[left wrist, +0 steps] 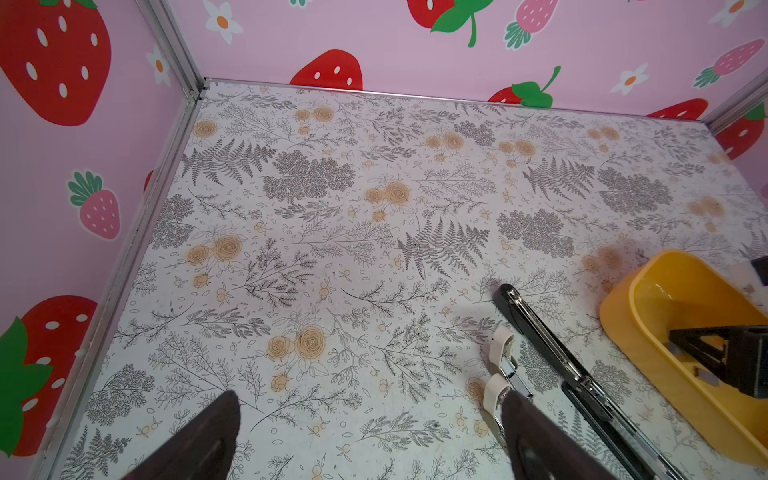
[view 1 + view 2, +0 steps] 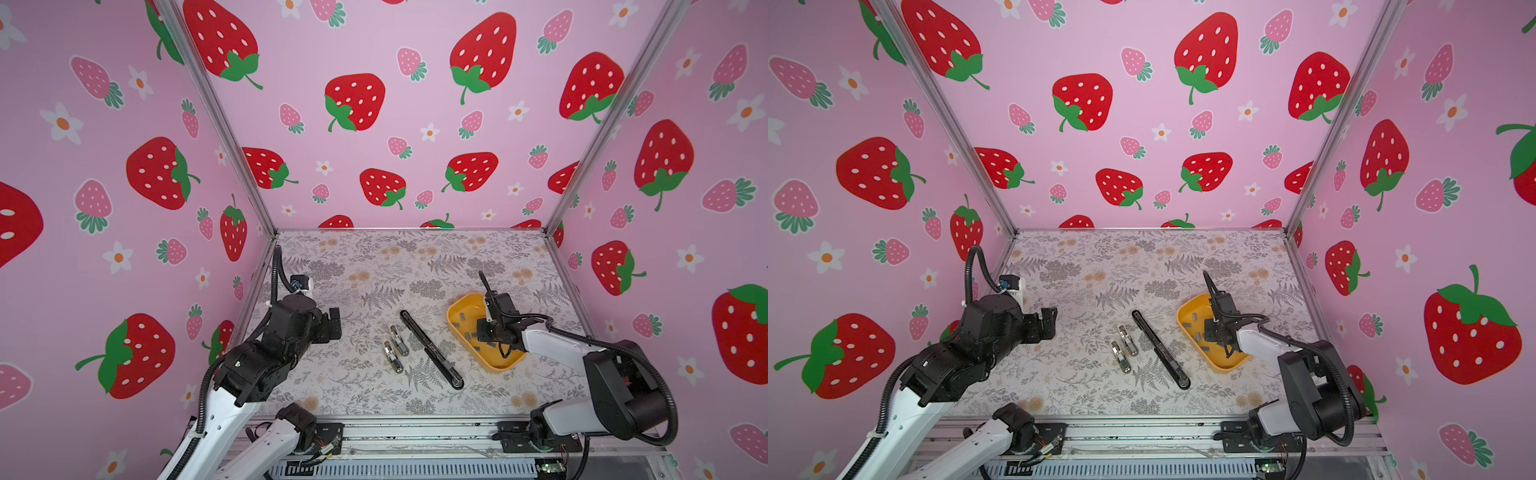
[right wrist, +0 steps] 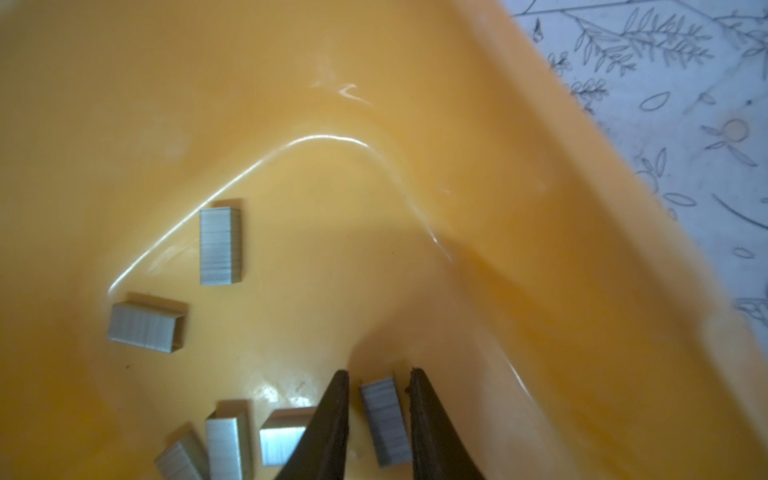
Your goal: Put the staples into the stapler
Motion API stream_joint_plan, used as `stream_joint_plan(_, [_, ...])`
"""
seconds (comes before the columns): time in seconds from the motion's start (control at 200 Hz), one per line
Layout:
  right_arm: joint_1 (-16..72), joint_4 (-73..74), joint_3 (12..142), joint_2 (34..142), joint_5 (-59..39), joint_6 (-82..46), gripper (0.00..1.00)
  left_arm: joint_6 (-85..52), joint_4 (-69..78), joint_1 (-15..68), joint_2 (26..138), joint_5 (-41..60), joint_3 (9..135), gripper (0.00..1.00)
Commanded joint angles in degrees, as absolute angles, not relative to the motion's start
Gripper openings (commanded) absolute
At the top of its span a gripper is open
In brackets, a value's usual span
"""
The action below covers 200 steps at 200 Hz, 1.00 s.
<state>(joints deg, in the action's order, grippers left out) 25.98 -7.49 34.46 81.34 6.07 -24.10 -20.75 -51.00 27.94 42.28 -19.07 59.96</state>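
Down in the tray (image 3: pixel 415 124) near the right edge of the bench (image 2: pixel 374 270) with the right gripper (image 3: pixel 376 374): jaws narrowed about one strip (image 3: pixel 384 419) of the staples (image 3: pixel 220 245). Cannot tell whether clamped, given a sliver of gap on one side. Empty and spread wide by the left edge: left gripper (image 1: pixel 370 403).

Likely to go wrong:
- pinching the strip skewed, then twisting or dropping it on the lift
- snapping it by squeezing hard
- scraping the tray wall close beside
- reaching the stapler (image 2: pixel 430 349), mid-bench, crooked

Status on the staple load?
Left gripper open, empty. Right gripper astride one staple strip in yellow tray; grip unconfirmed. Stapler lies open on table. Two small metal pieces beside it, away from tray.
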Motion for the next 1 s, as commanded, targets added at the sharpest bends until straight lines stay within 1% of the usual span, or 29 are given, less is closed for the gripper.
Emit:
stream_joint_plan(0.0, [25.84, -9.89, 33.93, 80.04, 7.03, -25.05, 0.29, -20.13, -51.60, 27.58, 41.86, -19.96, 61.46, 0.99])
stream_joint_plan(0.095, [25.92, -9.67, 33.71, 80.27, 6.97, -25.14, 0.28, -20.15, -51.42, 27.59, 41.92, -19.62, 61.30, 0.99])
stream_joint_plan(0.195, [25.97, -9.57, 33.75, 80.51, 6.94, -25.22, 0.22, -20.25, -51.42, 27.57, 41.86, -19.52, 61.25, 0.99])
stream_joint_plan(0.29, [26.02, -9.46, 33.76, 80.85, 6.94, -25.22, 0.21, -20.38, -51.46, 27.66, 41.67, -19.38, 60.99, 0.99])
stream_joint_plan(0.4, [26.02, -9.40, 34.01, 81.62, 6.87, -25.21, 0.17, -20.48, -51.18, 27.58, 41.49, -19.02, 60.73, 0.99])
stream_joint_plan(0.585, [26.28, -9.79, 34.36, 81.25, 7.13, -25.22, 0.15, -21.98, -48.77, 27.56, 41.57, -16.64, 59.28, 0.99])
stream_joint_plan(0.685, [26.28, -11.66, 35.82, 79.82, 7.71, -25.05, 0.15, -26.04, -42.08, 27.64, 41.40, -13.56, 55.25, 0.99])
stream_joint_plan(0.74, [26.43, -12.86, 36.83, 78.31, 7.82, -24.87, 0.15, -29.88, -38.60, 27.64, 40.95, -13.51, 52.72, 0.99])
stream_joint_plan(0.85, [26.93, -14.60, 38.25, 73.78, 8.08, -24.61, 0.15, -35.53, -28.13, 27.59, 37.06, -12.67, 45.02, 0.99])
stream_joint_plan(0.925, [27.52, -15.51, 39.10, 70.60, 8.00, -24.48, 0.15, -36.39, -20.01, 27.43, 34.35, -13.89, 39.07, 0.99])
stream_joint_plan(0.995, [28.48, -17.12, 40.48, 67.85, 7.91, -25.06, 0.15, -36.89, -16.26, 27.26, 33.21, -17.02, 34.84, 0.99])
